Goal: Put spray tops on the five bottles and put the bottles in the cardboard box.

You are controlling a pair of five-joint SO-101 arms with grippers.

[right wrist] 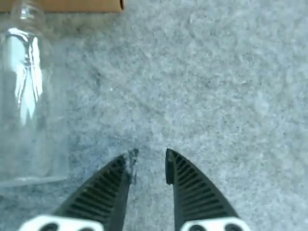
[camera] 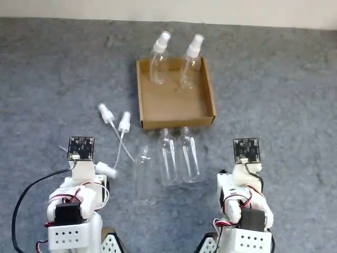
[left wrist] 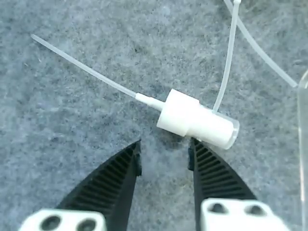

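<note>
**A:** What are the claws holding?

**B:** Nothing. My left claw [left wrist: 164, 144] is partly open, with a spray top [left wrist: 197, 120] just past its tips. My right claw [right wrist: 149, 154] is barely apart.

**A:** And the bottles?

**B:** Three bare bottles [camera: 168, 158] lie between the arms on the grey desk [camera: 284, 79], with three loose tops [camera: 106, 112] to their left. Farther off, the cardboard box [camera: 209, 89] holds two capped bottles [camera: 158, 58].

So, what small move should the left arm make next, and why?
Probably ease the left gripper forward and close on the spray top. Its jaws stand open with the top lying loose just ahead of them, and three bottles outside the cardboard box have no tops.
</note>
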